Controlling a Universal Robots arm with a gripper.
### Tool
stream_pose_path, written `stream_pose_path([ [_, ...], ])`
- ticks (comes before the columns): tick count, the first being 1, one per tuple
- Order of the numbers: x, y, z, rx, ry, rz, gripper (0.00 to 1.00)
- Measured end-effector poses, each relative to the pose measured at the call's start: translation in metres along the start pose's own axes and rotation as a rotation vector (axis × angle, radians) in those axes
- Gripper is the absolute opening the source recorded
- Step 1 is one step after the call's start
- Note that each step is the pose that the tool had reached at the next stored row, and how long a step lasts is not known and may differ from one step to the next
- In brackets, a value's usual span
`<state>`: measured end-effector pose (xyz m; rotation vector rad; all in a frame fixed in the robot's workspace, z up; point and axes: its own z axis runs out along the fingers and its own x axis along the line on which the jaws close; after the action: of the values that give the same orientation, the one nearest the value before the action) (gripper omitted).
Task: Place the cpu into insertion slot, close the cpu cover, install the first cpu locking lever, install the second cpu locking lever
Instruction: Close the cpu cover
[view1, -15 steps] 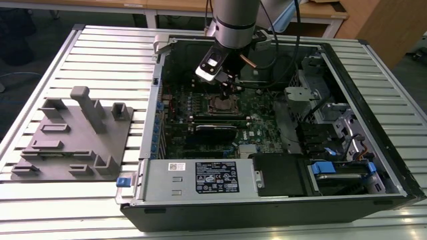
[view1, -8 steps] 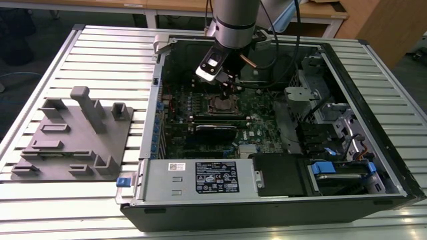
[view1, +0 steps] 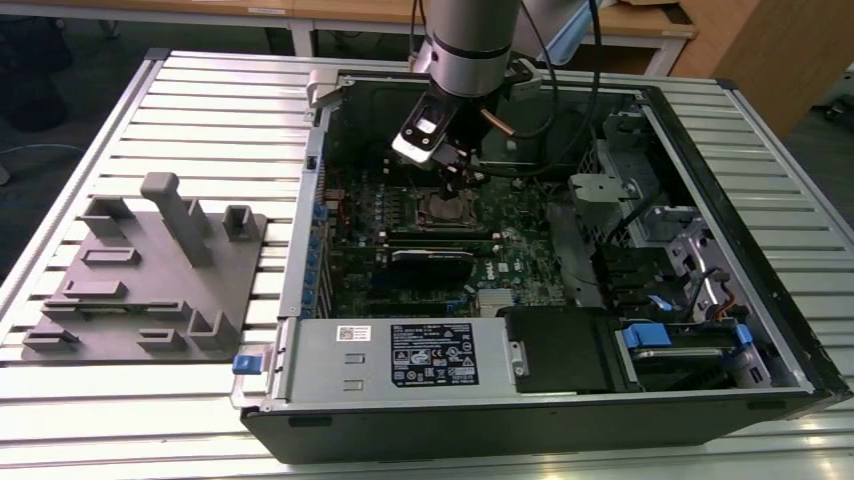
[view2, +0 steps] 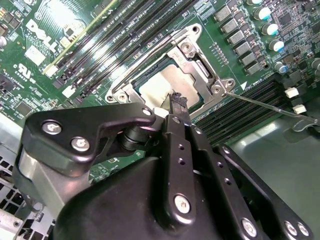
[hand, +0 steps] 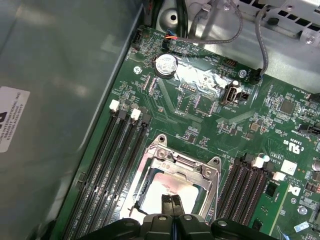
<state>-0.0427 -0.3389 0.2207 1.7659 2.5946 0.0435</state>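
Inside the open computer case (view1: 561, 420), the gripper (view2: 177, 100), fingers pinched together and holding nothing, hangs just above the cpu (view2: 157, 85). The cpu sits in the insertion slot (view2: 145, 75) under the cpu cover (view2: 200, 62), which appears lowered. One thin locking lever (view2: 260, 102) juts free. A slip off it would likely scrape the green board (view2: 240, 30). The case rests on a slatted metal worktop (view1: 200, 110), with wooden desks (view1: 360, 12) beyond.

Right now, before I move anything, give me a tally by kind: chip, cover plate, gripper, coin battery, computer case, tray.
Chip: 1
Cover plate: 1
Gripper: 1
Coin battery: 1
Computer case: 1
Grey tray: 1
Total: 6
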Motion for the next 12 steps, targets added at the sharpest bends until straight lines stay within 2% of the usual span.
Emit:
stream_pose_path([
  [12, 0.0000, 0.0000, 0.0000, 0.0001, 0.0002, -0.005, 0.11],
])
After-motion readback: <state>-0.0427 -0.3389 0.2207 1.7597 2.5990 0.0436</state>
